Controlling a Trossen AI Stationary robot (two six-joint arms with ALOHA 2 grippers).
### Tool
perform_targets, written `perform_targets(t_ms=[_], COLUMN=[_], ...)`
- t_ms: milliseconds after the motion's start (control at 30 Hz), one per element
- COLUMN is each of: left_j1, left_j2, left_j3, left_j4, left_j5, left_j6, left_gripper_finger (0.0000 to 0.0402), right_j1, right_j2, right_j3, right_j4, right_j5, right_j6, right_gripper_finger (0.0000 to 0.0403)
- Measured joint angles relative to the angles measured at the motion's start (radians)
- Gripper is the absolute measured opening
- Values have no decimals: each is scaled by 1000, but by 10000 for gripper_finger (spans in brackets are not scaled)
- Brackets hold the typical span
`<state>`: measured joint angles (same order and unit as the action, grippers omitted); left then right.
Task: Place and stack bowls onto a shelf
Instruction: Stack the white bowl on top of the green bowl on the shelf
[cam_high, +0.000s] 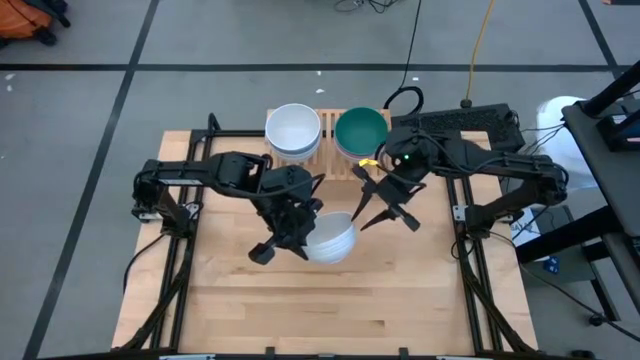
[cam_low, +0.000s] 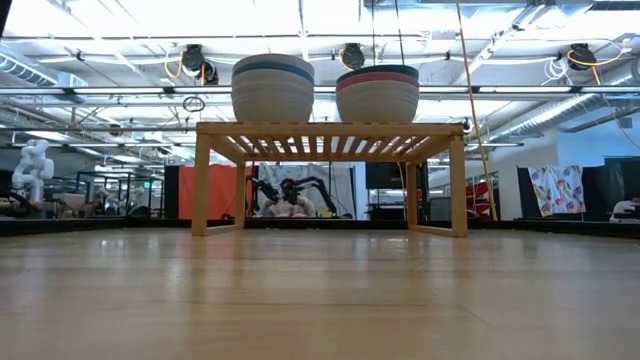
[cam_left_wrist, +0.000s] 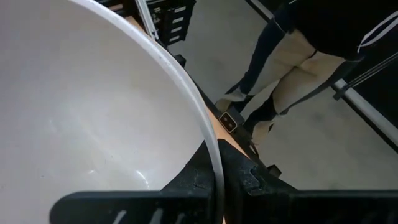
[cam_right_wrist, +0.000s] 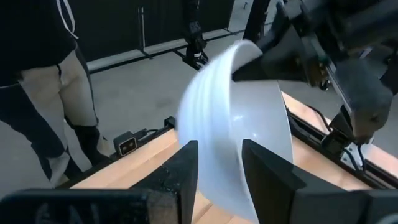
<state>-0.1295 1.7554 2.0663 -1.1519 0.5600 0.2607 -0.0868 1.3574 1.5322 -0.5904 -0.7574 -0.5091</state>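
- The bench (cam_high: 400, 300) is seen whole only from above; the low view shows just its surface running back to the shelf (cam_low: 330, 130), which stands at the bench's far edge, midway along it.
- A person (cam_right_wrist: 43, 93) in pale trousers stands beyond the bench, cut off above the waist in both wrist views.
- The shelf's slats are mostly hidden from above by two stacks. On top of them are a white bowl (cam_high: 293, 129) and a dark green bowl (cam_high: 360, 129). Both the high and low views show the stacked rims below, blue-grey in one and pink in the other.
- A white bowl in the left gripper hangs tilted over the bench's middle, in front of the shelf.
- The left gripper (cam_high: 290, 232) pinches this bowl's rim, with a finger (cam_left_wrist: 242, 177) on either side.
- The right gripper (cam_high: 385, 205) sits beside the bowl, its fingers (cam_right_wrist: 267, 168) apart and still short of the wall, not gripping it.
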Motion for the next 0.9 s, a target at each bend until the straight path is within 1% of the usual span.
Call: perform_targets(t_ms=[167, 300, 400, 600, 700, 833, 900], left_j1=[0, -2, -1, 16, 34, 51, 53], left_j2=[0, 0, 0, 0, 0, 0, 0], left_j3=[0, 0, 0, 0, -1, -1, -1], left_j4=[-10, -11, -10, -22, -21, -29, -41], left_j5=[3, 6, 8, 9, 16, 21, 20], left_j6=[-10, -9, 3, 39, 52, 60, 62], left_gripper_finger=[4, 6, 4, 4, 4, 4, 4], right_j1=[-1, 0, 2, 14, 20, 28, 28], right_j2=[39, 53, 65, 85, 100, 108, 110], right_j3=[0, 0, 0, 1, 1, 1, 1], right_j4=[12, 22, 32, 27, 26, 37, 39], right_j5=[49, 19, -28, -44, -85, -80, -81], right_j6=[-1, -3, 0, 0, 0, 0, -3], right_gripper_finger=[117, 117, 116, 116, 116, 114, 104])
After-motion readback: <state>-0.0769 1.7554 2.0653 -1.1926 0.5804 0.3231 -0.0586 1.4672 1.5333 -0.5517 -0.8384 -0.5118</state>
